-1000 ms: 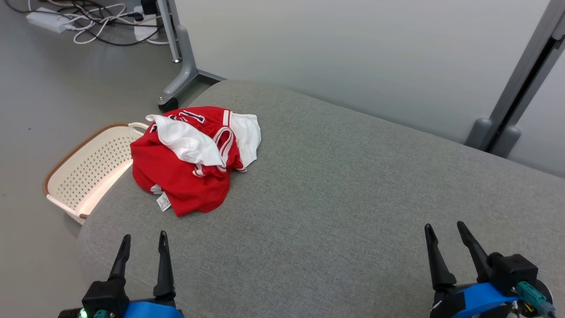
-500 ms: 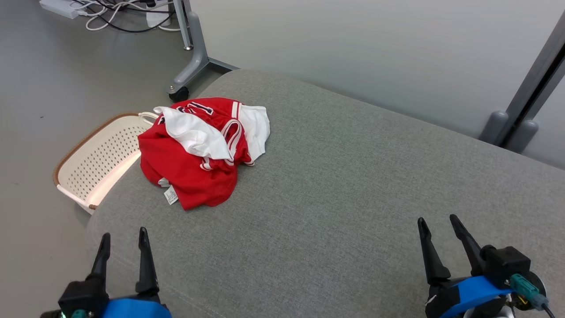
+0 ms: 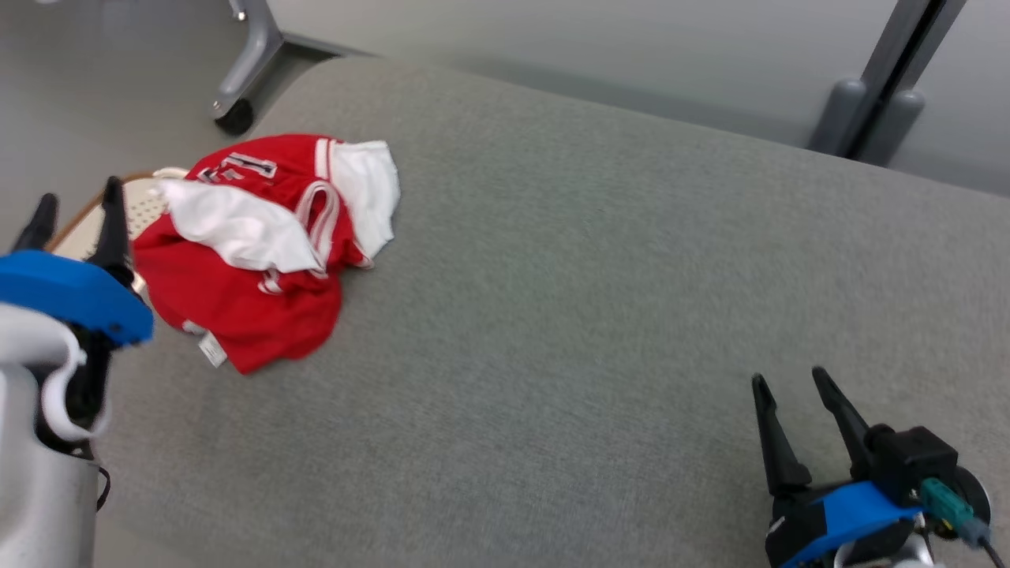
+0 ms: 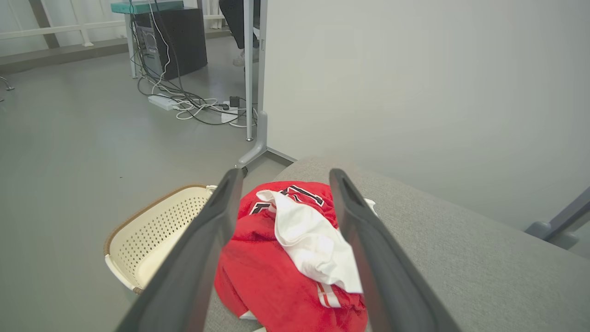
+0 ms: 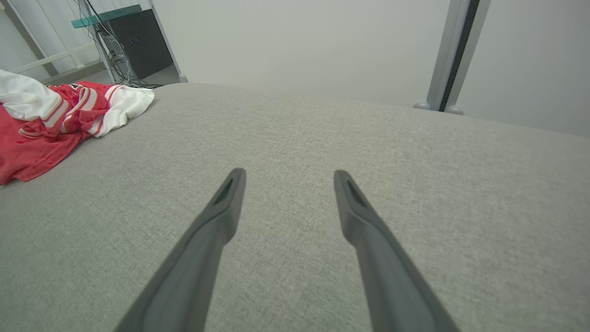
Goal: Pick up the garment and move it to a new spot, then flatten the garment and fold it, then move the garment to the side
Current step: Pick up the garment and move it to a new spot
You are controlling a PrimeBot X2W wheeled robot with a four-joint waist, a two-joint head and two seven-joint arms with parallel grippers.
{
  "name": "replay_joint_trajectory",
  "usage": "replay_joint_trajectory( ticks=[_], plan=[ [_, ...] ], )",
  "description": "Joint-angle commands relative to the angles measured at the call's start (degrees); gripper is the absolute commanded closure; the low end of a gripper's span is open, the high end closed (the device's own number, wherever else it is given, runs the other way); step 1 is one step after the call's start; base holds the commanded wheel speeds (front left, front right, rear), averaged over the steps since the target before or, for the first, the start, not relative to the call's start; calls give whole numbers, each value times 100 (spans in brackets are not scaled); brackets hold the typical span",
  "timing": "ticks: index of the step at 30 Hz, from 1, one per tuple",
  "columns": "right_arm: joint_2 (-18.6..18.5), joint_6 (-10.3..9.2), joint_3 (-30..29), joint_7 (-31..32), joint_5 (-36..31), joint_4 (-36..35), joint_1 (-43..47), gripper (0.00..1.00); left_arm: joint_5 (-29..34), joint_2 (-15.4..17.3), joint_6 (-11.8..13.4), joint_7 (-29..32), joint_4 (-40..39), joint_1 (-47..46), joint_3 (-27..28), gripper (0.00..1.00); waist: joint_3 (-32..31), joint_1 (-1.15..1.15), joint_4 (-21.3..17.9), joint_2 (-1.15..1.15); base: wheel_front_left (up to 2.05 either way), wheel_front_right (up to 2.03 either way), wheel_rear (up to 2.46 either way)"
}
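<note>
A grey padded surface (image 3: 552,315). At the left, the left gripper (image 3: 79,193) stands open and empty above a cream basket (image 4: 152,230). Just beside it the crumpled red-and-white garment (image 3: 245,292) lies on the far-left part; its dark digits are partly folded and its white label is too small to read. The left wrist view shows floor cables (image 4: 193,103). The right gripper (image 3: 789,377) is open and empty at the near right.

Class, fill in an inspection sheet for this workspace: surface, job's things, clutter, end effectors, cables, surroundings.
Surface: grey fabric cushion, bare apart from the garment.
Job's things: red and white jersey, crumpled near the cushion's left end.
Clutter: cream perforated basket with brown rim, on the floor beside that end.
End effectors: left end effector open, aimed at the jersey, not touching; right end effector open over bare cushion.
Cables: white and black cables tangled on the floor by a white power strip.
Surroundings: pale partition wall, grey wheeled stand leg, grey floor.
</note>
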Motion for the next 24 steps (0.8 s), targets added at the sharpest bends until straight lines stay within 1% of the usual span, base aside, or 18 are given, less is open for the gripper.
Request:
replay_joint_trajectory(
  ticks=[1, 3, 8, 11, 14, 20, 21, 22, 23, 24],
  plan=[
    [-31, 3, 28, 42, -54, -74, -75, 0, -58, 118, -1, 170, 140, -145, 53, 0, 69, -3, -125, -2, 0, 0, 0],
    [-36, 1, 107, 128, -114, -187, -99, 0, -221, 211, 38, 511, 406, -411, 164, 0, 244, -3, -380, -2, 0, 0, 0],
    [-33, 3, 166, 313, -241, -545, -114, 0, -507, 591, 229, 1304, 1034, -772, 434, 0, 633, -3, -948, -2, 0, 0, 0],
    [-30, 3, 137, 398, -298, -726, -92, 0, -499, 738, 483, 1679, 1214, -793, 496, 0, 798, -3, -1212, -2, 0, 0, 0],
    [-31, 3, 102, 480, -329, -898, -50, 0, -406, 916, 747, 1884, 1268, -638, 547, 0, 946, -3, -1421, -2, 0, 0, 0],
    [-31, 3, 96, 580, -356, -1101, -49, 0, -545, 811, 1143, 2217, 1362, -395, 670, 0, 1195, -3, -1634, -2, 0, 0, 0],
    [-33, 3, 128, 602, -318, -1136, -62, 0, -810, 611, 1185, 2384, 1334, -281, 799, 3, 1245, -3, -1702, -2, 0, 0, 0],
    [-33, 3, 133, 599, -316, -1137, -73, 0, -834, 596, 1159, 2340, 1319, -219, 827, 82, 1255, -3, -1718, -2, 0, 0, 0],
    [-32, 3, 143, 608, -309, -1145, -85, 0, -843, 597, 1130, 2271, 1307, -163, 849, 100, 1263, -3, -1731, -2, 0, 0, 0],
    [-32, 3, 147, 611, -298, -1147, -90, 0, -846, 583, 1116, 2221, 1291, -113, 854, 100, 1260, -3, -1739, -2, 0, 0, 0]
  ],
)
